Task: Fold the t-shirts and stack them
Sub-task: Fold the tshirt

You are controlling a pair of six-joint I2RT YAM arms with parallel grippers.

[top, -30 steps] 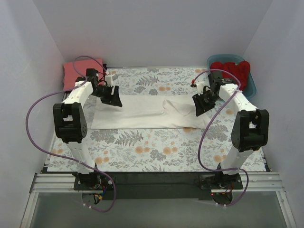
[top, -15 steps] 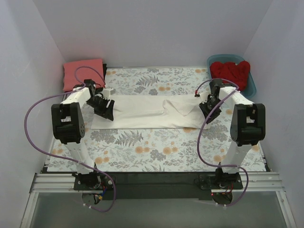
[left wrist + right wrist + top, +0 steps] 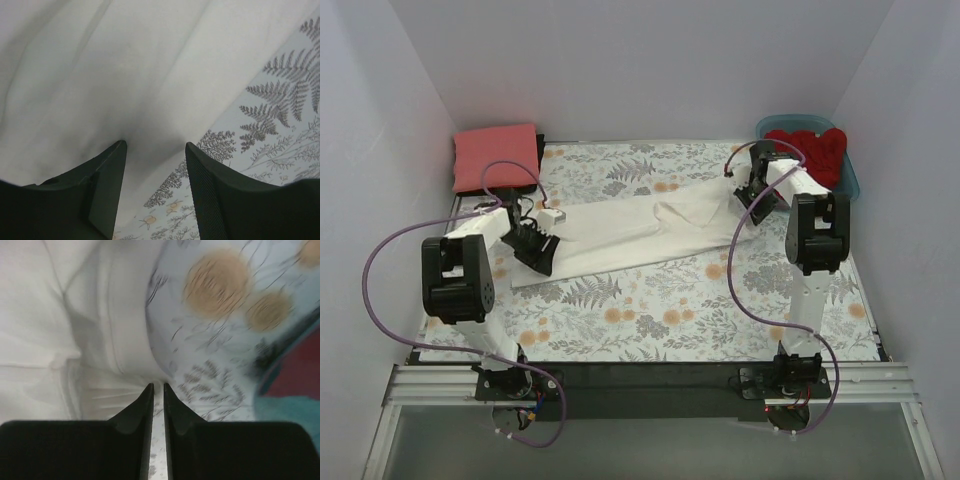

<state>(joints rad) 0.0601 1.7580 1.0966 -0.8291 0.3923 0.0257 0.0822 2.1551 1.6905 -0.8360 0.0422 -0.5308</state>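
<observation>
The white t-shirt (image 3: 620, 235) lies stretched in a long slanted band across the middle of the table, lower at its left end. My left gripper (image 3: 535, 250) is open over the shirt's left end, with the cloth's edge (image 3: 125, 75) lying between its spread fingers. My right gripper (image 3: 752, 195) is shut on the white shirt's right edge (image 3: 115, 365), pinching a gathered fold. The coral-pink t-shirt (image 3: 495, 155) lies folded at the back left corner. The bright red t-shirt (image 3: 808, 148) is bunched in the teal tub (image 3: 850, 182) at the back right.
The floral table cloth (image 3: 650, 310) covers the table; it also shows in the left wrist view (image 3: 280, 125) and right wrist view (image 3: 215, 315). The tub's edge (image 3: 290, 412) is close beside my right gripper. White walls stand on three sides.
My right gripper moved toward the back, pulling the shirt's right end with it. My left gripper moved toward the near left. The shirt now lies slanted.
</observation>
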